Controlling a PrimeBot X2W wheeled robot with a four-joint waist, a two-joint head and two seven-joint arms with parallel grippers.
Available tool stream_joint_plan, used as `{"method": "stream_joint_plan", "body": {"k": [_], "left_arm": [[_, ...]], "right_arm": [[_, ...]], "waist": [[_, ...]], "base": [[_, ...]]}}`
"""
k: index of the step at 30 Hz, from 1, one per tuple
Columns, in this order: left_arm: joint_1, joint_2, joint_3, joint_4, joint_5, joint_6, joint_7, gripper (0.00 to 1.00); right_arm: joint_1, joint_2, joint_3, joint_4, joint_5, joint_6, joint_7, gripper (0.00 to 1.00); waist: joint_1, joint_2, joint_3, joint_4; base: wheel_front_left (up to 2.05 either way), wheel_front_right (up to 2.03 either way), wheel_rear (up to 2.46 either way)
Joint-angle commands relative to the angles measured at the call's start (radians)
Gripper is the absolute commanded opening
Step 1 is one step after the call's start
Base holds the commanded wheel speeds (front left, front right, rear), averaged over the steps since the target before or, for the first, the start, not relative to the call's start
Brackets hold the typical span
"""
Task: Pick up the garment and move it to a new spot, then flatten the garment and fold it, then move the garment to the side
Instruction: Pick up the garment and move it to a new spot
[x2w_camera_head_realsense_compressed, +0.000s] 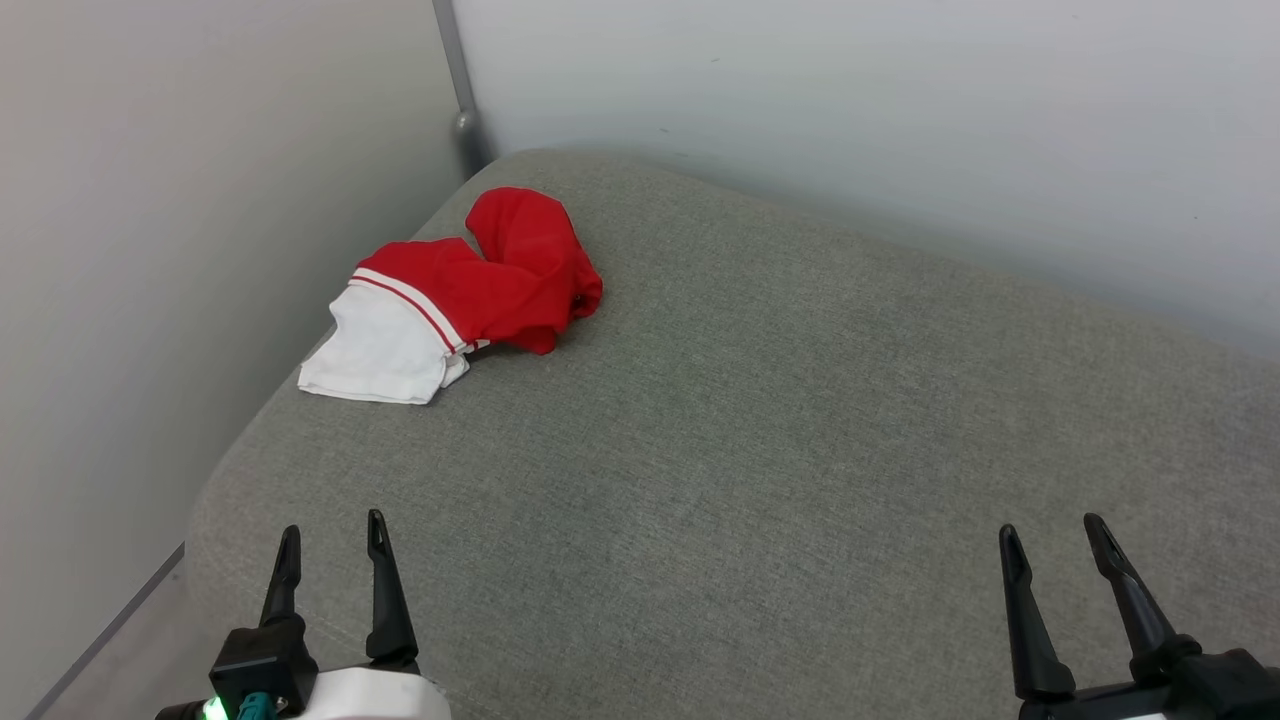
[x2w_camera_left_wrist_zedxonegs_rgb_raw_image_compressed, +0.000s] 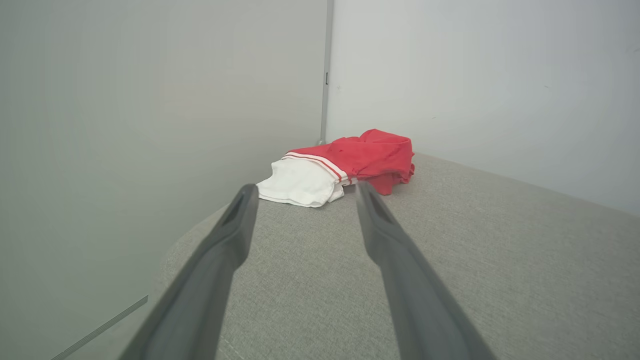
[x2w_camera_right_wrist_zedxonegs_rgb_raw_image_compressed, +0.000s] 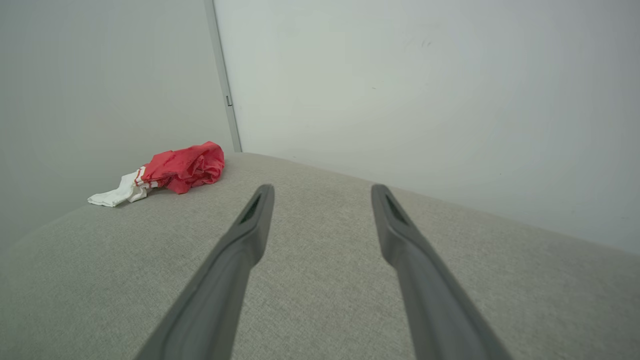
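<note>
Grey cushion: garment crumpled at far left; both jaws spread, empty.

The garment lies on the cushion, near its far left corner.

Soft, even, fairly bright light falls over all three views, the shirt casts only a faint shadow on the grey cushion, and both wrist views blur their own near fingers.
</note>
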Motion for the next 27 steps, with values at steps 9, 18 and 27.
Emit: {"method": "stream_joint_plan", "body": {"k": [9,18,27], "left_arm": [[-0.041,-0.001,0.034,0.018,-0.002,-0.018,-0.003,1.00],[-0.294,0.095,0.200,0.125,-0.011,-0.106,-0.003,1.00],[-0.631,0.281,0.258,0.288,-0.059,-0.177,0.108,1.00]], "right_arm": [[-0.010,0.001,0.007,-0.005,-0.015,-0.001,-0.002,1.00],[-0.050,0.001,-0.001,-0.022,-0.050,-0.001,-0.002,1.00],[-0.107,0.001,-0.017,-0.043,-0.097,-0.001,-0.002,1.00]], "waist": [[-0.0001,0.0000,0.010,-0.024],[-0.0001,0.0000,0.089,-0.077],[-0.0001,0.0000,0.218,-0.135]], "base": [[0.00,0.00,0.00],[0.00,0.00,0.00],[0.00,0.00,0.00]]}}
